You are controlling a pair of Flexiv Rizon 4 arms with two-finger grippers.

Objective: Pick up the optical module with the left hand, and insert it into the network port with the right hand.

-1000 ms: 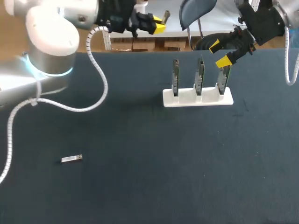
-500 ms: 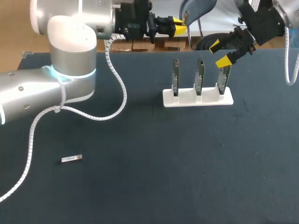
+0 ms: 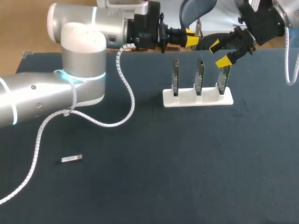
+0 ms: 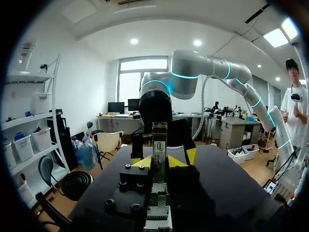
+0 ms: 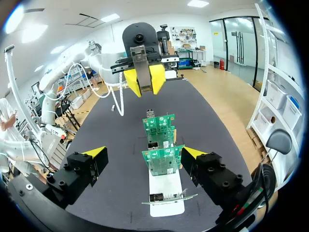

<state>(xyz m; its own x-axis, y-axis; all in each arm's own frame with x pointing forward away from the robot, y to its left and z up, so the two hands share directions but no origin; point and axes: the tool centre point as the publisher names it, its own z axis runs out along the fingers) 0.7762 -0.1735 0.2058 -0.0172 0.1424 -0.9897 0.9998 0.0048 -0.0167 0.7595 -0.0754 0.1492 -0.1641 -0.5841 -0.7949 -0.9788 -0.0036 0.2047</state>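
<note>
Yellow-tipped left gripper [image 4: 162, 160] clamping labelled optical module [image 4: 159, 141], right gripper [image 5: 144, 152] spread wide.

Non-task stuff only: dark navy desk [image 3: 187, 177], matte top, a few faint pale specks toward the near right side. White holder base [image 3: 187, 99] sits flat on it, far half, right of centre, long side running across the desk. In the right wrist view the same base [image 5: 166, 193] shows as a narrow white strip on the dark top [image 5: 125, 159]. Small silver oblong piece [image 3: 71, 159] lies flat near the left front area, well apart from the base (too small to make out any detail).
</note>
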